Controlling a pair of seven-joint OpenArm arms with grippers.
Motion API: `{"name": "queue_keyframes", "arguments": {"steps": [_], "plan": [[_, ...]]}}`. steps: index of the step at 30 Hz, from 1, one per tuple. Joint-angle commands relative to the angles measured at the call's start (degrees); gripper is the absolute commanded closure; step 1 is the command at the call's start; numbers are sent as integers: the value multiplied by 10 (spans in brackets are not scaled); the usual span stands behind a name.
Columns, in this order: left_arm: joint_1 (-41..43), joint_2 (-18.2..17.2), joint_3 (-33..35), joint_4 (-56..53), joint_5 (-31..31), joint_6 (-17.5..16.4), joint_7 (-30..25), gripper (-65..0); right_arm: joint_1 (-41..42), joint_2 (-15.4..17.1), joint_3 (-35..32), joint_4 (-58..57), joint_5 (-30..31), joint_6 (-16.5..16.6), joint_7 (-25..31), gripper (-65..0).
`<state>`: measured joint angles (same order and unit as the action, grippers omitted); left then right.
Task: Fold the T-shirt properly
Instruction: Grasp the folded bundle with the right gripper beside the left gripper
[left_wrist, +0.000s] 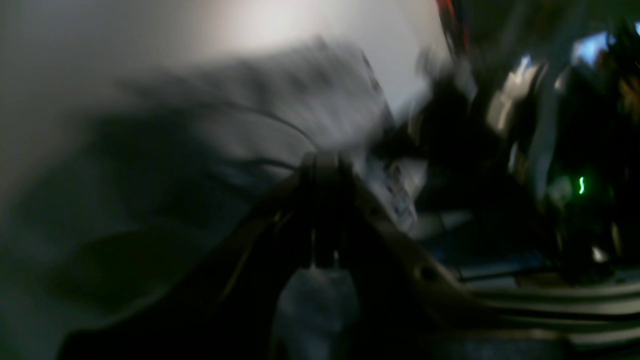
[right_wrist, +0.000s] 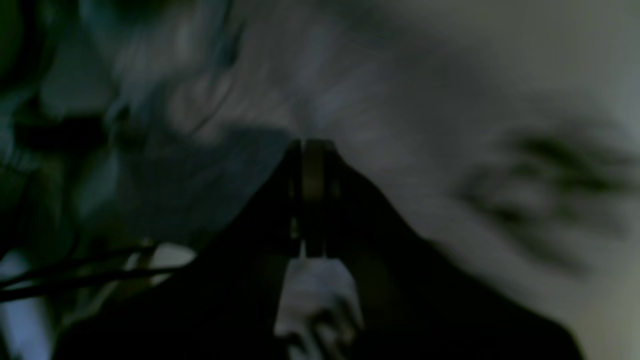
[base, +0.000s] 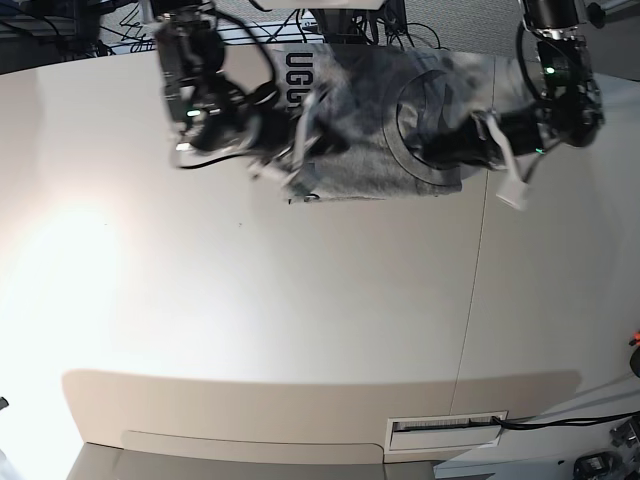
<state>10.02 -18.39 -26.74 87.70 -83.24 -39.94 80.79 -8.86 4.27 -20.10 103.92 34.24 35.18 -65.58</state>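
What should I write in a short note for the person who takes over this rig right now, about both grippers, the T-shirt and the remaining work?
Left gripper: shut and empty, above the T-shirt, at its neck end.
Right gripper: shut and empty, above the T-shirt at the opposite end.
T-shirt: flat and compact between the two arms, at the far edge of the table; black lettering shows near the right arm.
Done: the shirt is folded into a fairly neat rectangle.
Left: at most, tidy the folds.
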Motion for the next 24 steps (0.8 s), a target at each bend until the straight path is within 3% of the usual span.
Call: {"name": "queue_keyframes", "arguments": {"steps": [1, 7, 13, 19, 24], "plan": [[-5, -8, -25, 10, -18, -1, -8, 0, 11, 0, -15, 5, 6, 9, 15, 0], [-3, -13, -170, 10, -18, -1, -8, 0, 26, 0, -95, 4, -2, 48, 4, 0], [28, -44, -204, 10, -18, -1, -8, 0, 69, 0, -126, 2, -103, 48, 2, 0], [43, -44, -204, 10, -18, -1, -8, 0, 139, 1, -126, 2, -64, 48, -22, 0], [44, -45, -204, 10, -18, -1, -8, 0, 188, 2, -156, -42, 14, 48, -67, 0]]}}
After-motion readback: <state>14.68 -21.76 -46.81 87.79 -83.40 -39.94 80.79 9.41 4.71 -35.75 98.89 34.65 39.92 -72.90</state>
